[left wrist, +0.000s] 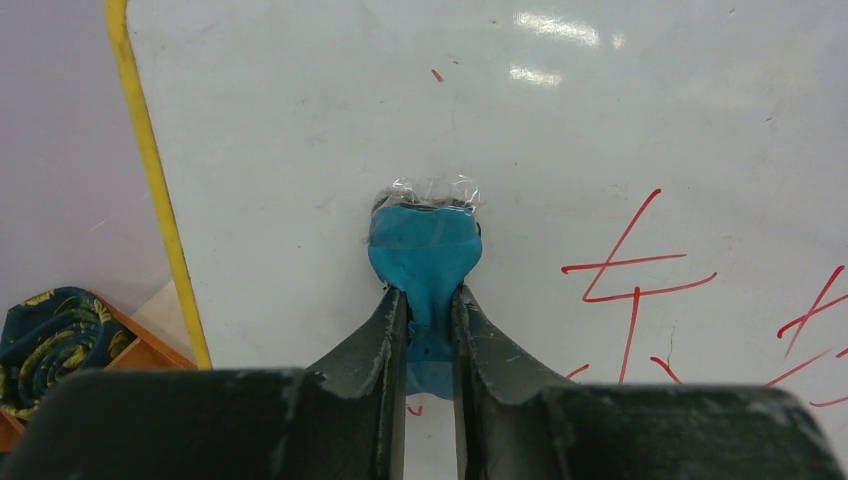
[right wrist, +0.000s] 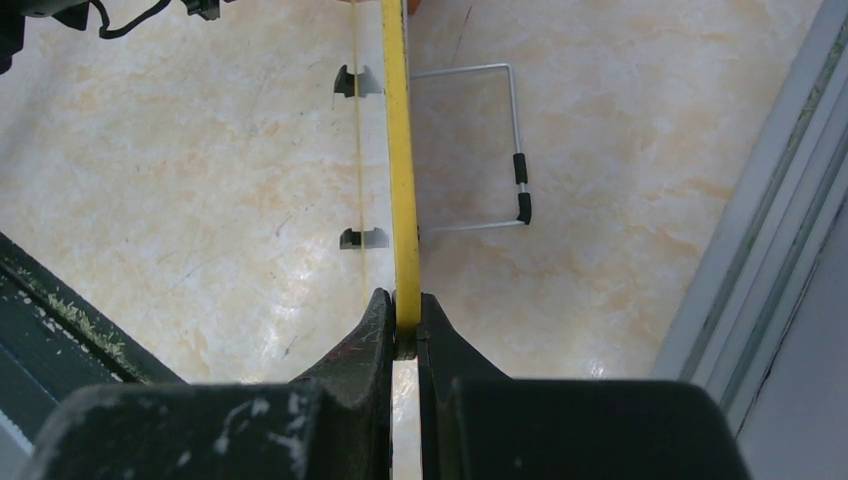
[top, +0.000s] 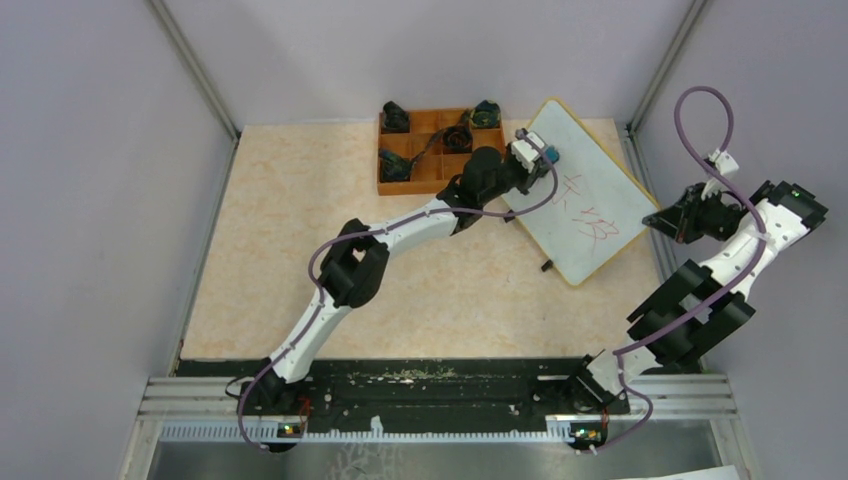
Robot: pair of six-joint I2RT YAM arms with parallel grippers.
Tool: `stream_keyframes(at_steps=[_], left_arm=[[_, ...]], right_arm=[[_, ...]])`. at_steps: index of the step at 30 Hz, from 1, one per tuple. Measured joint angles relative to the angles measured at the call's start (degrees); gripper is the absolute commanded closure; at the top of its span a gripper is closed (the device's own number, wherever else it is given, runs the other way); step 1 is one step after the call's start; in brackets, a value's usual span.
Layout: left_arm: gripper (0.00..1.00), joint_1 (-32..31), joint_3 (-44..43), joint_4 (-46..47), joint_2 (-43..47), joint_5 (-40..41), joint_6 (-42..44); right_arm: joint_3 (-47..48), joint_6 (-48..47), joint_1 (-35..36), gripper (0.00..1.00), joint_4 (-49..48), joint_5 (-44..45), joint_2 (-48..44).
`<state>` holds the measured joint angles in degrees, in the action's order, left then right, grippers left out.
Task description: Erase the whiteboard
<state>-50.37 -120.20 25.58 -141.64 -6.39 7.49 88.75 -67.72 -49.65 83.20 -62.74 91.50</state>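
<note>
Top: whiteboard (top: 585, 205) stood propped, long axis far-left to near-right. The left gripper (top: 545, 152) sat at its far corner, arm stretched out. The right gripper (top: 660, 218) was at its right edge, elbow folded.

Left wrist: jaws were pinched narrow on a teal eraser (left wrist: 425, 250), seemingly touching the board. Red marks (left wrist: 630, 280) lay right of the jaws.

Right wrist: jaws clamped the yellow frame (right wrist: 400, 150), which ran straight ahead.

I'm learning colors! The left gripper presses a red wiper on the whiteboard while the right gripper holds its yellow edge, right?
No: in the left wrist view, the wiper the left gripper presses on the whiteboard is blue, not red. The rest is right.
</note>
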Motion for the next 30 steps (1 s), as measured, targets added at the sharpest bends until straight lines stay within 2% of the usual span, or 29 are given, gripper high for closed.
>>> stream_keyframes(at_steps=[23, 30], left_arm=[[0.96, 0.4, 3.1, -1.2, 0.2, 0.9, 1.6], [0.96, 0.4, 3.9, -0.3, 0.3, -0.3, -0.7]], right_arm=[[6.2, 6.0, 2.6, 1.00, 2.1, 5.2, 2.4], [6.2, 6.1, 2.8, 1.00, 1.8, 5.2, 2.4]])
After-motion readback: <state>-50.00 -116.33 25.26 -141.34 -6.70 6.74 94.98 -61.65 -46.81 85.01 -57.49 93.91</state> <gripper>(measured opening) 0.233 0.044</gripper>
